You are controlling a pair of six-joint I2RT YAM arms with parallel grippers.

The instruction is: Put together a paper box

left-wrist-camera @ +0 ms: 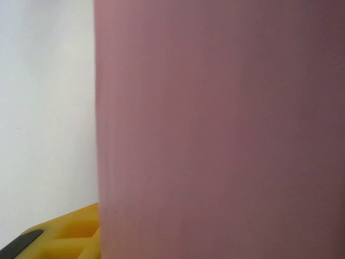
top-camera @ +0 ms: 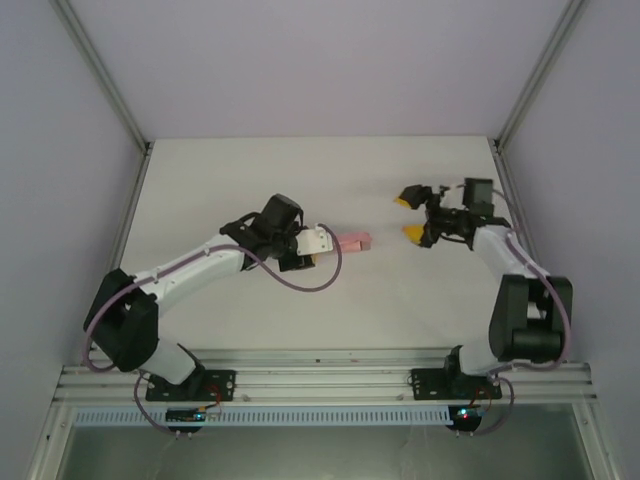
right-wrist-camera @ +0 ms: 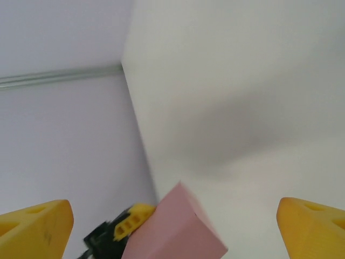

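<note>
The pink paper box (top-camera: 352, 242) is a small rectangular block held above the white table near its middle. My left gripper (top-camera: 322, 245) is shut on its left end, and its pink side (left-wrist-camera: 215, 129) sits close against the left wrist camera, beside one yellow finger (left-wrist-camera: 64, 232). My right gripper (top-camera: 409, 217) stands open a short way to the box's right, facing it, with nothing between its fingers. In the right wrist view the box (right-wrist-camera: 178, 226) shows low between the two yellow fingertips (right-wrist-camera: 35, 226), with a yellow left finger (right-wrist-camera: 129, 218) behind it.
The white table (top-camera: 300, 180) is walled in by pale panels with metal corner posts (top-camera: 100, 70). An aluminium rail (top-camera: 320, 375) carrying both arm bases runs along the near edge. A purple cable (top-camera: 300, 280) loops under the left arm.
</note>
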